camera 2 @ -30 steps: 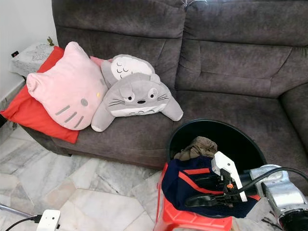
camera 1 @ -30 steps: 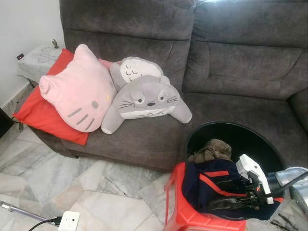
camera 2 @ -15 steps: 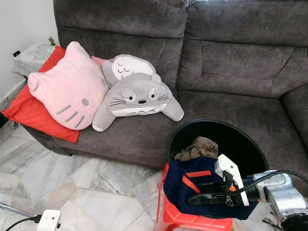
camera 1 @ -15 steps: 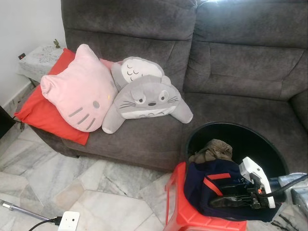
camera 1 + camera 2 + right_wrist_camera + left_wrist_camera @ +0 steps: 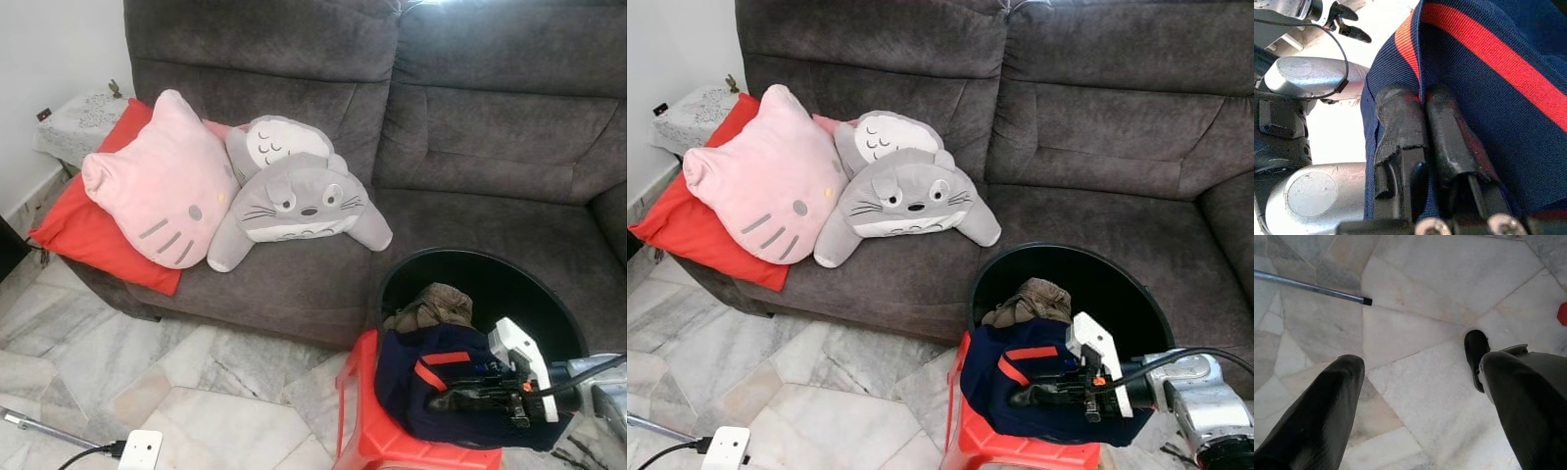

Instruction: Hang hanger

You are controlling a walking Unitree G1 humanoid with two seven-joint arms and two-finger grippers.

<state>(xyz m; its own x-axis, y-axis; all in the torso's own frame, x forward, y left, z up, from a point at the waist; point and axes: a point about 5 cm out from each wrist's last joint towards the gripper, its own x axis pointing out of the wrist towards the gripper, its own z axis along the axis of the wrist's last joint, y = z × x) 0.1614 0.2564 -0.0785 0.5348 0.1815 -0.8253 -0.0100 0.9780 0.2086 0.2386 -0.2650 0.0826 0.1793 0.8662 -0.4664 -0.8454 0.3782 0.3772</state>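
Note:
A navy garment (image 5: 431,382) with a red stripe hangs over the front rim of a round black basket (image 5: 470,259) on a red stool (image 5: 355,411). My right gripper (image 5: 1021,397) reaches in from the right and is shut on a fold of that garment. In the right wrist view the two fingertips (image 5: 1400,112) press together on the navy cloth (image 5: 1508,73) beside the red stripe. A brown garment (image 5: 431,305) lies deeper in the basket. My left gripper (image 5: 1420,363) hangs open above the marble floor, with nothing between its fingers.
A grey sofa (image 5: 470,127) stands behind the basket with a pink cat cushion (image 5: 157,186), a red cushion (image 5: 78,235) and two grey plush cushions (image 5: 294,201). A metal rod (image 5: 1308,286) lies on the floor at the left.
My right gripper's fingers have drawn together onto the navy garment's fold, and the red stripe has bunched slightly. The camera has shifted a little; the left arm has stayed put.

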